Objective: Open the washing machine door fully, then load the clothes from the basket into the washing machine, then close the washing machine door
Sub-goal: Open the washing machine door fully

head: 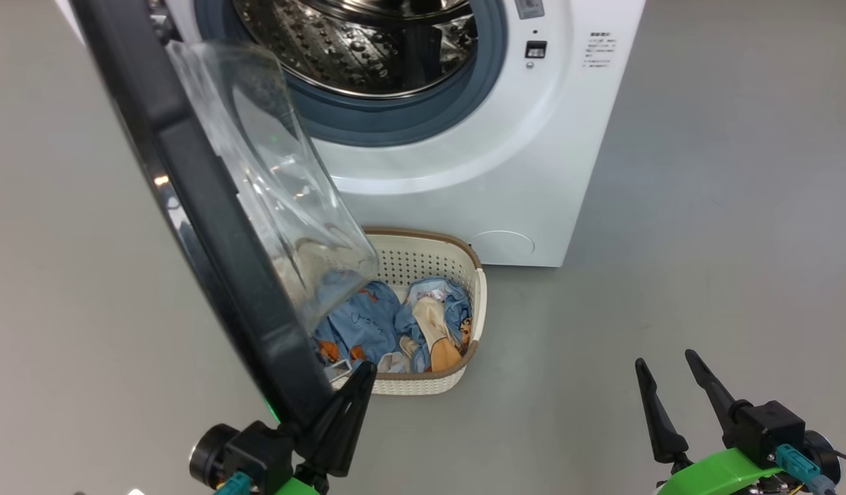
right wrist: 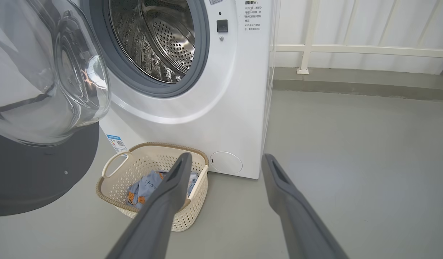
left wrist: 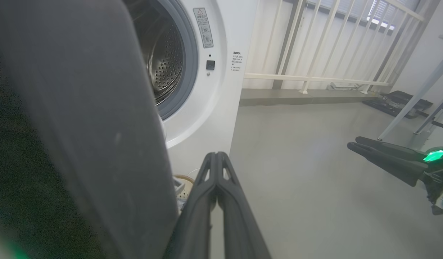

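The washing machine stands ahead with its steel drum bare. Its door is swung out towards me on the left, the clear glass bowl facing right. My left gripper is shut with nothing in it, its fingers right beside the door's lower rim on the inner side; the door looms just left of that gripper. The basket sits on the floor before the machine, holding the blue and cream clothes. My right gripper hangs open and empty, off to the right of the basket.
Grey floor spreads to the right of the machine. A white railing runs along the back wall. Slanted table legs and a flat black object stand at the far right. The open door overhangs the basket's left side.
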